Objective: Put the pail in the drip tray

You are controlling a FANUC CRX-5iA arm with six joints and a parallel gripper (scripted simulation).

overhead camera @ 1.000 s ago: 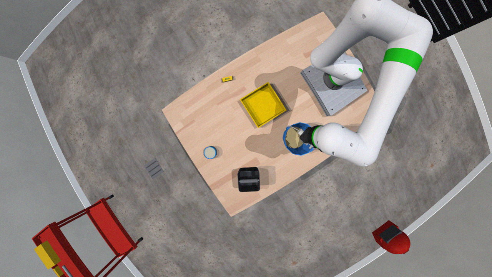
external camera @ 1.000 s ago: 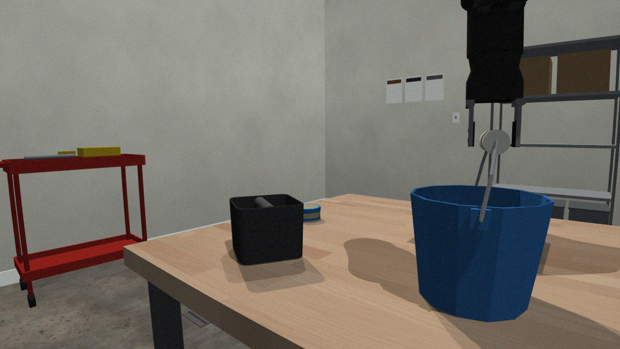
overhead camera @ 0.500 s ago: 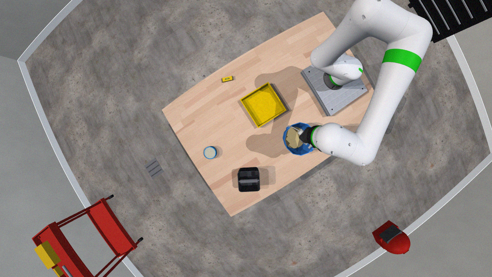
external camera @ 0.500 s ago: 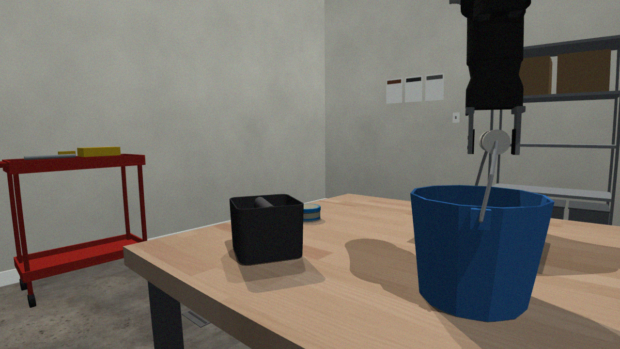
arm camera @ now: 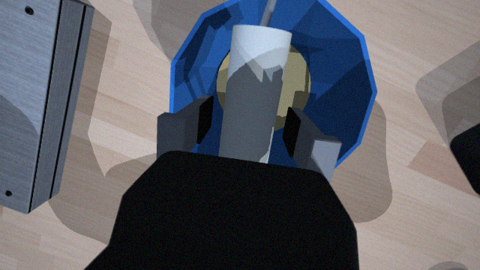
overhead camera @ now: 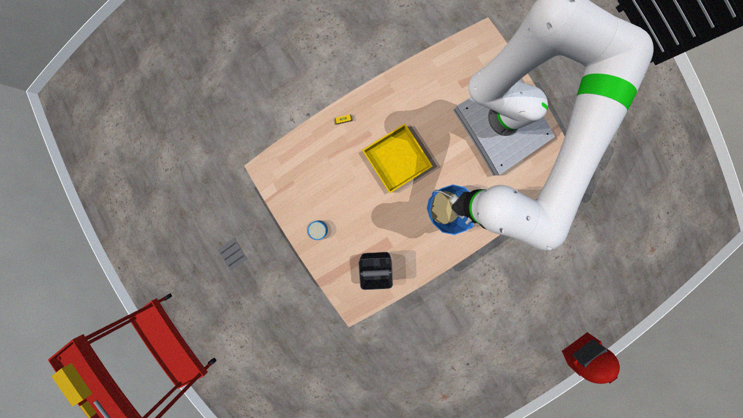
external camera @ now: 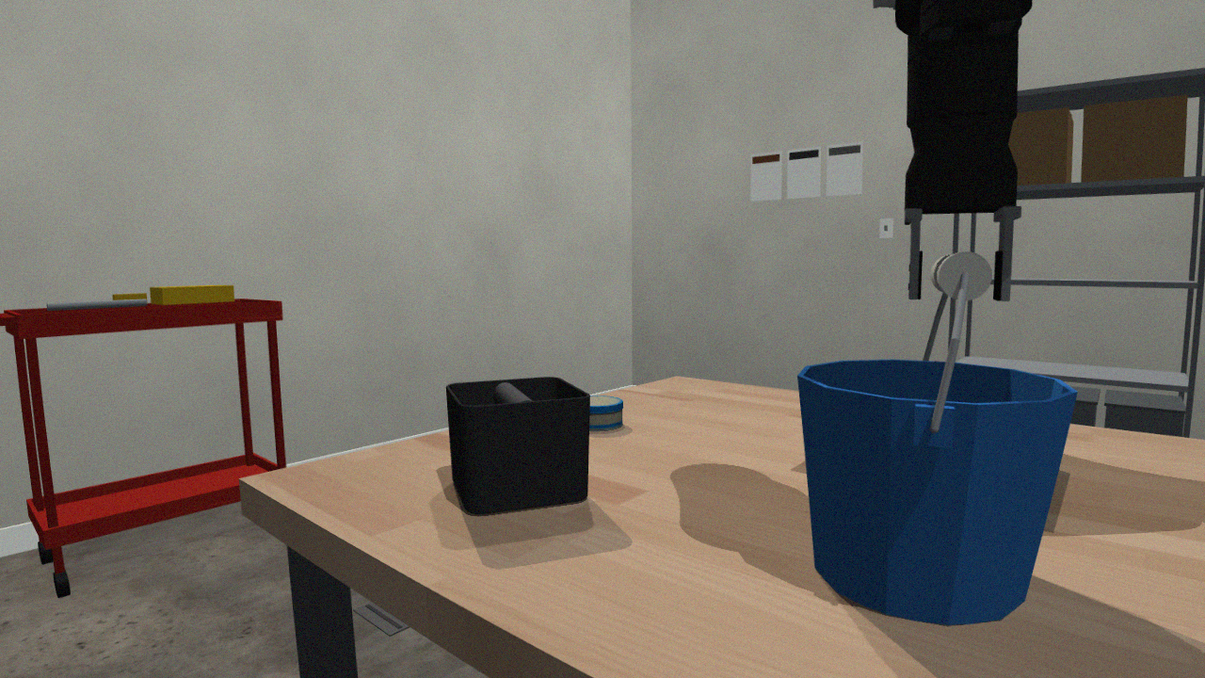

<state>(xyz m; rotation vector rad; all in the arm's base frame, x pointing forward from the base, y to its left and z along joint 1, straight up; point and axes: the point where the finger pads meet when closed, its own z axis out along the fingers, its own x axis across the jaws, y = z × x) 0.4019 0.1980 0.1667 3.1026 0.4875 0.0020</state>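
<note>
Fingers (overhead camera: 468, 220) (external camera: 915, 261) wide open astride the pail's grip

Standing parted, gripping nothing, one to each side of the pale cylindrical grip (overhead camera: 450, 197) (external camera: 967, 276) (arm camera: 255, 94); in the wrist view, seen with a gap on both sides of it; pointing straight down in the exterior view, above the rim of the blue pail (overhead camera: 435, 220) (external camera: 935, 506) (arm camera: 337, 75); joined from grip to pail by a thin grey bail (external camera: 947, 379) (arm camera: 268, 13), raised above the opening.

As for the pail, upright on the wooden tabletop (overhead camera: 321, 182) (external camera: 674, 589) (arm camera: 416, 210), outside the drip tray; near it, but apart; on the pail's inner bottom, seen as tan from above.

As for the yellow, square, low-walled drip tray (overhead camera: 397, 158), flat on the tabletop, between the pail and a small yellow block (overhead camera: 343, 119); bearing only shadow on its floor.

Elsewhere on the tabletop, to be seen: an open black bin (overhead camera: 375, 283) (external camera: 518, 455) (arm camera: 469, 157) with a grey rod (overhead camera: 375, 273) (external camera: 511, 393) across it; a low, round, blue-and-cream tin (overhead camera: 317, 230) (external camera: 606, 412), well apart from the pail; a grey metal base plate (overhead camera: 498, 161) (arm camera: 22, 157) under the white arm (overhead camera: 587, 150). Off the table, on the floor: a red cart (overhead camera: 171, 348) (external camera: 143, 320).
</note>
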